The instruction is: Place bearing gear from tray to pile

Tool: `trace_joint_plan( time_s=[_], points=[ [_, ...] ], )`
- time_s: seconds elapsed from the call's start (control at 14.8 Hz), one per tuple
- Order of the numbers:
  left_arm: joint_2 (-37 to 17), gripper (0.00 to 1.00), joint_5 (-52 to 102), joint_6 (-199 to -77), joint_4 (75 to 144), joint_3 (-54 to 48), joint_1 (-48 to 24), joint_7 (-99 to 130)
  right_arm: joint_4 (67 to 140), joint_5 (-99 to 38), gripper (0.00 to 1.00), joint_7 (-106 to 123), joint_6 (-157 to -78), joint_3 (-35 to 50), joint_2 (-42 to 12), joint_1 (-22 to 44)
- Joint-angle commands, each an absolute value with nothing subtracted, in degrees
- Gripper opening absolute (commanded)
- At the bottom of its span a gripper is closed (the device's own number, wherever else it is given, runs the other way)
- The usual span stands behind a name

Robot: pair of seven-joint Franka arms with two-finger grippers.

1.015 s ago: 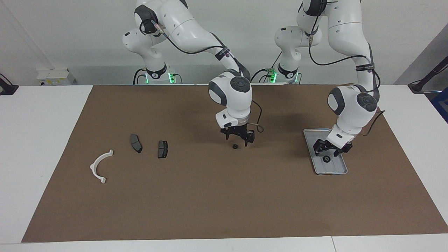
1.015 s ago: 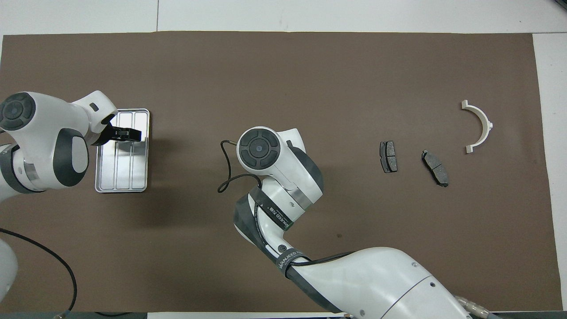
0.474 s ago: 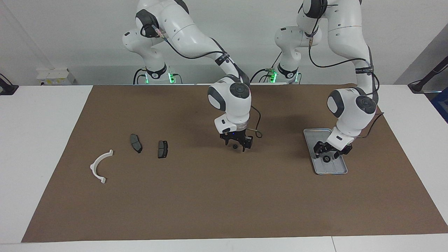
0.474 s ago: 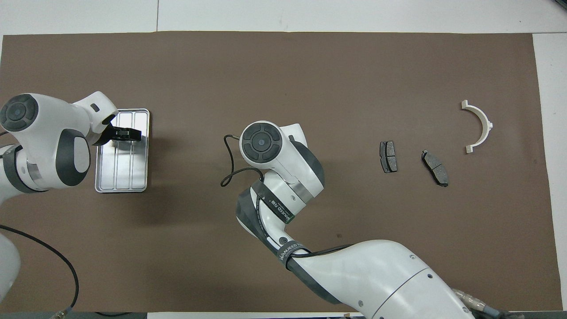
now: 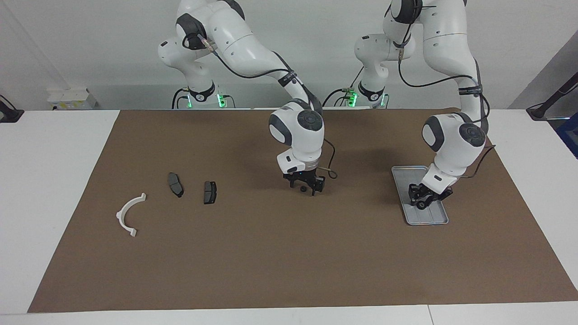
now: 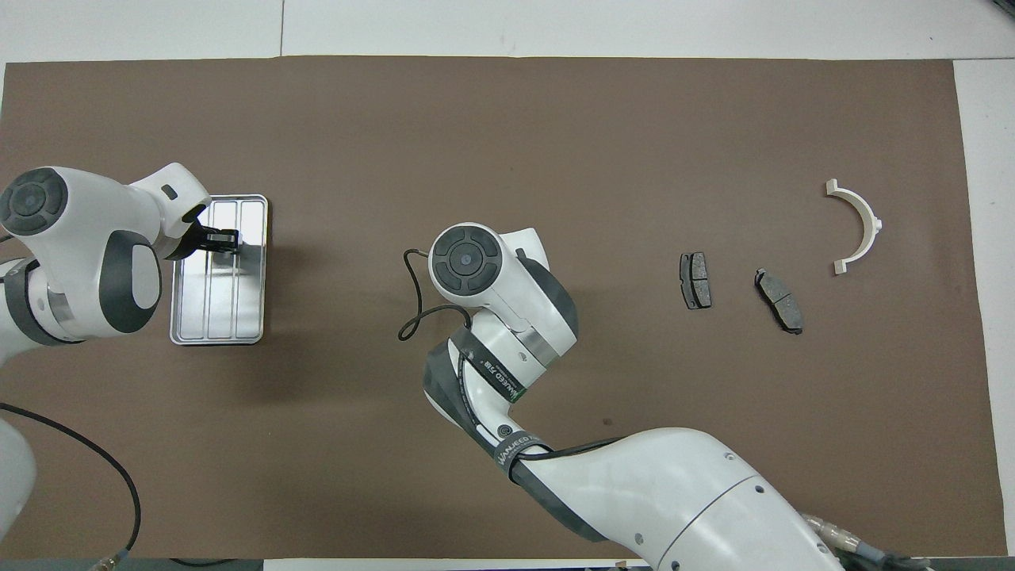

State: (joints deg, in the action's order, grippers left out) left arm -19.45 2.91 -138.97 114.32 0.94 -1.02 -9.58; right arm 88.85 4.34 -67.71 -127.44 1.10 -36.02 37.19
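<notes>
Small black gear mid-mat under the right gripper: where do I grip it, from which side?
Grip the mat gear by its outer rim, straight down from above: it is small, round and lies flat, so only the rim gives opposing faces. The right gripper is open, astride it. The left gripper is closing on the other gear in the tray.

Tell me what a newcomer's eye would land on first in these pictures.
The two white arms bent low over the brown mat: the left claw is down in the tray, closing on a small black gear, and the right claw is down at mid-mat, open around another small black gear. Toward the right arm's end lie two dark pads and a white arc.
</notes>
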Motion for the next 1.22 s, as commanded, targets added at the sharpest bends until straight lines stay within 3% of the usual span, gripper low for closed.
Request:
trace_joint_plan(
  time_s=[0.0, 0.41, 0.61, 0.88, 1.15],
  points=[
    [-19.3, 0.17, 1.8, -140.2, 115.0, 1.2, -1.0, -9.8, 89.7, 5.3, 0.86, -67.3, -128.7, 1.5, -35.8, 36.9],
    [-19.2, 0.17, 1.8, -138.0, 113.4, 1.3, -0.7, -10.0, 89.7, 5.1, 0.39, -67.3, -128.1, 1.6, -35.7, 36.8],
    [-19.1, 0.17, 1.7, -131.5, 109.2, 1.4, -0.4, -10.4, 89.7, 4.7, 0.01, -67.2, -128.1, 1.6, -35.7, 36.8],
    [-18.9, 0.17, 1.0, -123.9, 103.4, 1.4, 1.1, -11.0, 89.6, 4.6, 0.00, -66.8, -127.9, 1.6, -35.7, 36.8],
    [-18.0, 0.17, 1.1, -121.8, 102.2, 1.3, 1.0, -10.7, 87.9, 5.1, 0.00, -65.7, -123.6, 1.5, -35.2, 36.7]
  ],
)
